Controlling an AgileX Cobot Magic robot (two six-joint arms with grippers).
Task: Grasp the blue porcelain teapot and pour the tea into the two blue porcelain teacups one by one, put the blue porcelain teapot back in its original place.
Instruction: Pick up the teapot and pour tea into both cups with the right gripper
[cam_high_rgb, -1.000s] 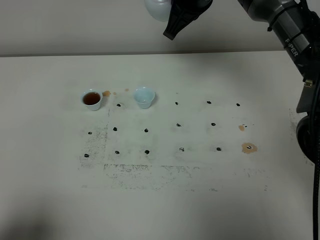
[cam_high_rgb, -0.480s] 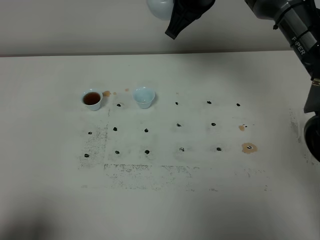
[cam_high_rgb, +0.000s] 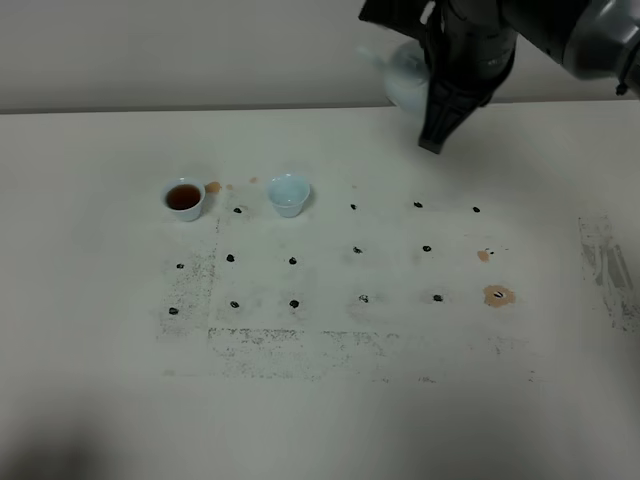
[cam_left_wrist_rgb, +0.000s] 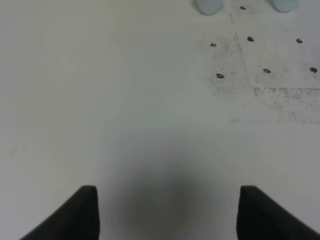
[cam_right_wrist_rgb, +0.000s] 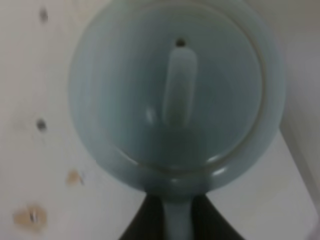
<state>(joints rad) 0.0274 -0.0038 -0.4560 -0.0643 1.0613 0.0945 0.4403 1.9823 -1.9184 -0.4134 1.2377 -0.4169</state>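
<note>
Above the table (cam_high_rgb: 100, 350), well right of the full teacup (cam_high_rgb: 184, 198), the right gripper (cam_right_wrist_rgb: 177, 222) is pinching the fragile, likely slippery blue porcelain teapot (cam_high_rgb: 403, 82) by its handle

My right arm (cam_high_rgb: 590, 35) comes in from the far right, high over the back edge of the table (cam_high_rgb: 120, 380). Its grey link leads to a dark wrist (cam_high_rgb: 470, 45) that bends downward. My right tool (cam_high_rgb: 432, 135) points down and a little toward the front, well above the surface. In the right wrist view its two dark fingers (cam_right_wrist_rgb: 137, 225) are closed from both sides on the handle of the pot (cam_right_wrist_rgb: 175, 95), which appears above them. My left tool (cam_left_wrist_rgb: 170, 212) hovers high over the table, its two dark fingertips (cam_left_wrist_rgb: 82, 212) spread well apart with nothing between them.
</note>
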